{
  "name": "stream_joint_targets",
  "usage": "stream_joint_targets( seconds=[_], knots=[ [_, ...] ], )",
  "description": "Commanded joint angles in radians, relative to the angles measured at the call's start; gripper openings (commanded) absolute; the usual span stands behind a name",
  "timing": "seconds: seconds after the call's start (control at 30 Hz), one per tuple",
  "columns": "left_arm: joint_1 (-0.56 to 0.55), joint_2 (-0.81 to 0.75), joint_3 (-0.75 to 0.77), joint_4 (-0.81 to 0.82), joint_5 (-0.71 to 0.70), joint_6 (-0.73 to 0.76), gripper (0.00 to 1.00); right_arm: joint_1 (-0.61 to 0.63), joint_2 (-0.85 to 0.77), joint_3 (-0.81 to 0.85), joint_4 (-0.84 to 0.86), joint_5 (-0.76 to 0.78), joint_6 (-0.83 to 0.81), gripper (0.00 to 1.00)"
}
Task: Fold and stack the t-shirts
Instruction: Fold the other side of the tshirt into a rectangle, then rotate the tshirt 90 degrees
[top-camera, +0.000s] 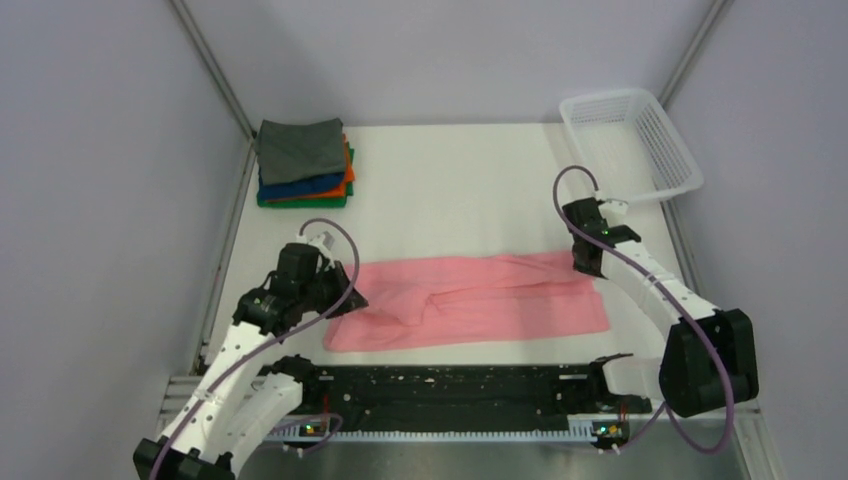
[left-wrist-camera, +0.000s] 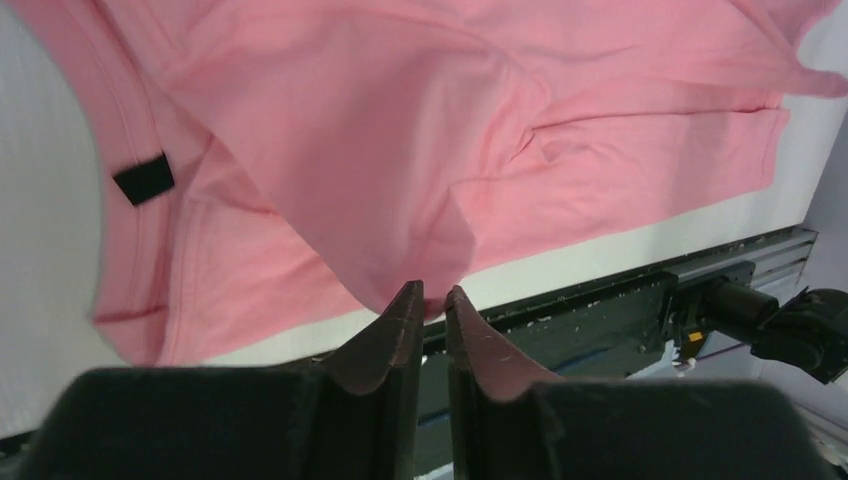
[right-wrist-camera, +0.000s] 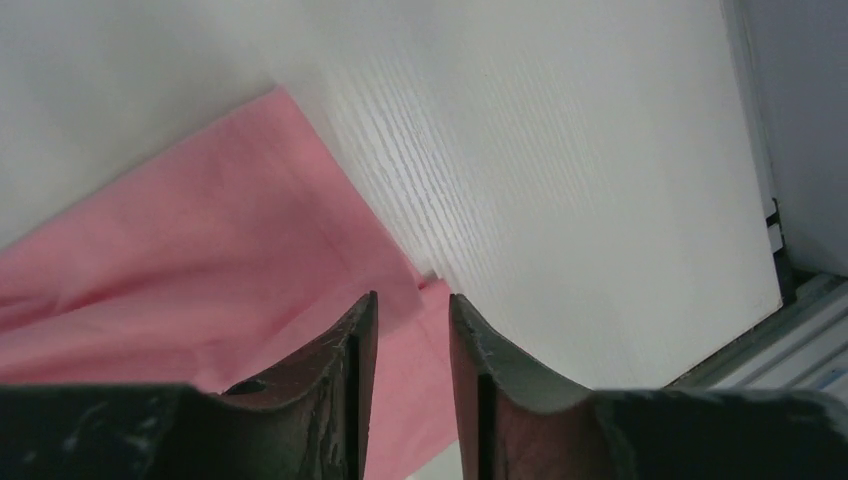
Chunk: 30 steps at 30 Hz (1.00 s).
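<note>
Folding the pink t-shirt looks like the step in hand. It lies stretched lengthwise along the near edge of the worktop, with one fold bunched near its left end. The left gripper sits at that left end, its fingers nearly together and opening above the pink cloth. The right gripper is at the shirt's far right corner with a narrow gap between its fingers. The hem shows in that gap, but I cannot tell whether it is gripped. The stack of folded t-shirts waits at the far left corner. The next move probably calls for the left gripper to take a new hold of the cloth, keeping the edges level.
</note>
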Motion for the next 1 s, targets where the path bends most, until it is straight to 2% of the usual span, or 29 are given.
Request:
stream_joint_targets(
  seconds=[0.0,0.07,0.1,0.13,0.27,0.3,0.37,0.5,0.6,0.7,0.8,0.87,0.97],
  knots=[
    [-0.003,-0.093,-0.089,-0.081,0.071,-0.054,0.33,-0.009,0.007,0.011,-0.082,0.045,0.09,0.43],
    [-0.003,-0.144,-0.123,-0.091,0.129,-0.05,0.65,-0.009,0.003,0.023,-0.089,0.059,0.103,0.56],
    [-0.003,-0.167,-0.135,-0.088,0.154,-0.052,0.95,-0.009,-0.001,0.029,-0.089,0.062,0.107,0.61],
    [-0.003,-0.185,-0.142,-0.081,0.168,-0.057,0.98,-0.01,-0.006,0.032,-0.087,0.062,0.106,0.66],
    [-0.003,-0.176,-0.123,0.005,0.149,-0.071,0.99,-0.009,-0.057,0.027,-0.036,-0.001,0.062,0.86],
    [-0.003,-0.152,-0.117,0.044,0.146,-0.078,0.99,-0.009,-0.08,0.014,-0.001,-0.05,0.025,0.93],
    [-0.003,-0.083,-0.1,0.125,0.15,-0.089,0.99,-0.009,-0.129,-0.025,0.091,-0.19,-0.029,0.98],
    [-0.004,0.125,-0.106,0.317,0.192,-0.148,0.99,-0.009,-0.184,-0.144,0.35,-0.586,-0.083,0.99],
    [-0.005,0.316,-0.128,0.468,0.214,-0.204,0.99,-0.009,-0.139,-0.217,0.513,-0.772,-0.066,0.99],
    [-0.006,0.507,-0.099,0.554,0.167,-0.245,0.99,-0.01,-0.044,-0.235,0.584,-0.831,-0.049,0.99],
    [-0.006,0.696,-0.028,0.612,0.143,-0.254,0.99,-0.007,0.036,-0.231,0.57,-0.834,-0.044,0.99],
    [-0.005,0.823,0.072,0.545,0.059,-0.233,0.99,0.006,0.046,-0.246,0.556,-0.826,-0.038,0.99],
    [-0.003,1.005,0.321,0.378,-0.088,-0.184,0.99,0.037,-0.014,-0.293,0.528,-0.798,-0.016,0.99]
  ],
)
